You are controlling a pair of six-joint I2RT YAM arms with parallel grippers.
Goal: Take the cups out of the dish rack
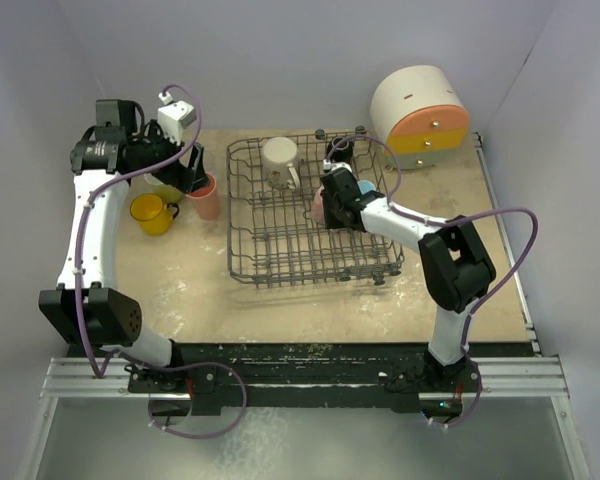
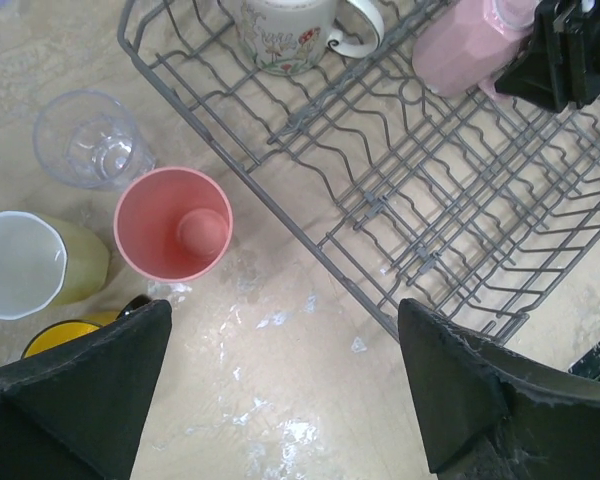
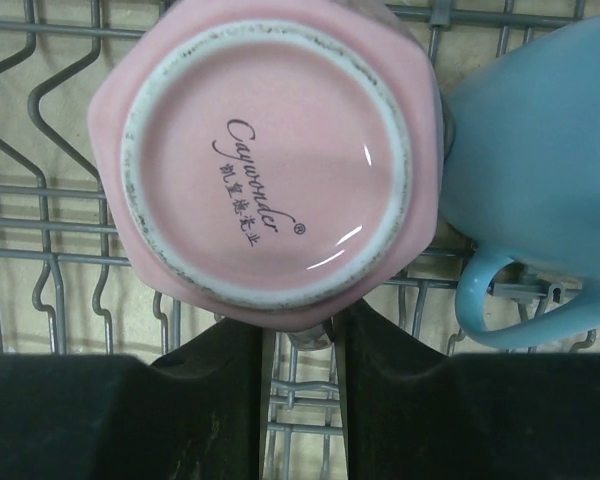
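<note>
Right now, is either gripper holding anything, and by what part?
The right gripper pinches the pink cup at its near side, apparently the handle. The left gripper is open and holds nothing.

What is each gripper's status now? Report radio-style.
Left gripper open near salmon cup. Right gripper pinching pink cup in dish rack. Blue cup close alongside.

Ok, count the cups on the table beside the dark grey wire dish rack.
4: clear glass tumbler at the back, salmon cup nearest the rack, yellow-green cup left of it, orange-yellow mug in front. The left gripper may hide more.
</note>
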